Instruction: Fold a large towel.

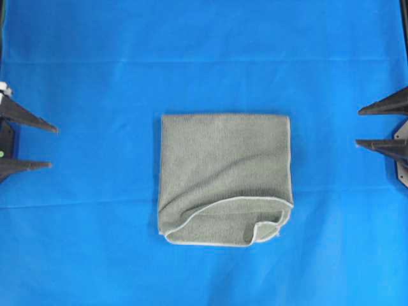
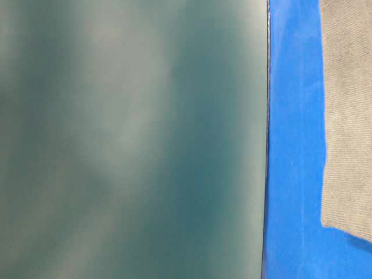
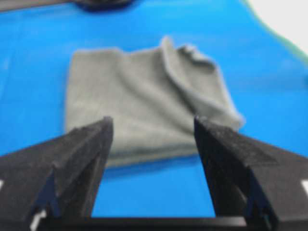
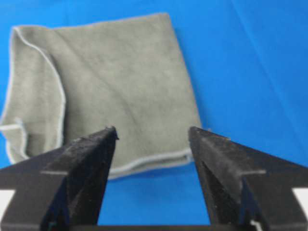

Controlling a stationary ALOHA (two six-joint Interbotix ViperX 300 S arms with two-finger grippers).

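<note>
The grey-green towel [image 1: 223, 175] lies folded in the middle of the blue table, with a pale stitched edge curling up at its near right corner. It also fills the middle of the left wrist view as the towel [image 3: 144, 96], and the right wrist view as the towel [image 4: 110, 82]. A strip of the towel [image 2: 349, 116] shows in the table-level view. My left gripper [image 1: 52, 146] stands open at the left edge, well clear of the cloth. At the right edge my right gripper [image 1: 358, 127] is open too, nothing between its fingers. Both wrist views show the left gripper [image 3: 153, 122] and the right gripper [image 4: 151, 131] with jaws apart over blue cloth.
A blue cloth [image 1: 204, 57] covers the whole table. A blurred dark green panel [image 2: 128, 139] fills the left two thirds of the table-level view. Bare blue surface lies between each gripper and the towel.
</note>
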